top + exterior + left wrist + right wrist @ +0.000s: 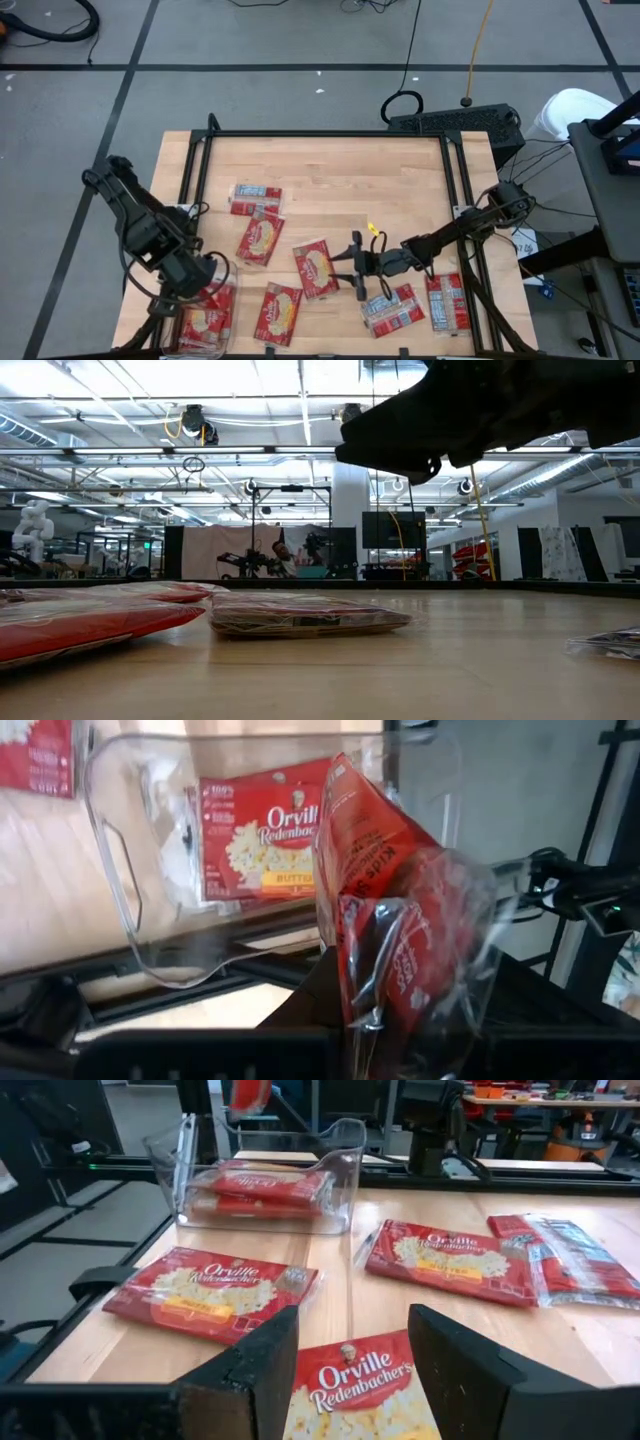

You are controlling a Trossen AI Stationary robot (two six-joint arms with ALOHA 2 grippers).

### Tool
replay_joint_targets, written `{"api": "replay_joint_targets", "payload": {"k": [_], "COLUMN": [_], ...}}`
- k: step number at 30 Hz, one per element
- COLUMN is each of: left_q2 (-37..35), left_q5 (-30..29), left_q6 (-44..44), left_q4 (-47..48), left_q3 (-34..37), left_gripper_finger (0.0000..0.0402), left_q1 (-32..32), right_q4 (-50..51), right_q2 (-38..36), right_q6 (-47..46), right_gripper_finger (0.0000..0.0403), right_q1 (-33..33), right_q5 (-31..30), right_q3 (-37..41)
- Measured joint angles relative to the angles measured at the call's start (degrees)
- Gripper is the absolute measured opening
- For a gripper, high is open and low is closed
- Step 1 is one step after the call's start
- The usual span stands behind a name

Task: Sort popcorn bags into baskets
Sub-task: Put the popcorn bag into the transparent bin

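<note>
Left gripper [400,1020] clamps bag [400,920] above bin [205,325]: drop step; next, release. Right gripper [350,1365] open over table bag [365,1395]: descend, close.

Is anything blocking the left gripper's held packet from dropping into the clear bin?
Nothing visible does. The left gripper holds a red popcorn packet at the open top of the see-through plastic bin, which only has flat packets inside.

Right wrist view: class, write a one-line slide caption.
Open right gripper hovers over an Orville Redenbacher's popcorn bag; clear bin beyond holds more bags.
</note>
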State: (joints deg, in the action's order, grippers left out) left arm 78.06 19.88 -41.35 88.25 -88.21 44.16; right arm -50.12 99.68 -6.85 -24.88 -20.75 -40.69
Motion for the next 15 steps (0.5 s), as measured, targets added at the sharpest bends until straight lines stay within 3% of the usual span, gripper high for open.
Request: {"api": "replay_joint_targets", "payload": {"k": [8,15], "left_q2": [-0.01,-0.02], "left_q5": [1.66,1.98], "left_q6": [-3.77,-4.16], "left_q4": [-1.26,-9.47], "left_q3": [5.20,8.42], "left_gripper_finger": [0.0028,0.0054], "left_q1": [1.72,2.53], "right_q4": [-0.12,-0.12], "right_q2": [0.00,0.00], "right_q6": [0.02,0.16], "right_gripper_finger": [0.0184,0.0184], "right_q1": [-0.64,-0.64], "right_q5": [-0.04,-0.07], "right_q3": [0.02,0.02]}}
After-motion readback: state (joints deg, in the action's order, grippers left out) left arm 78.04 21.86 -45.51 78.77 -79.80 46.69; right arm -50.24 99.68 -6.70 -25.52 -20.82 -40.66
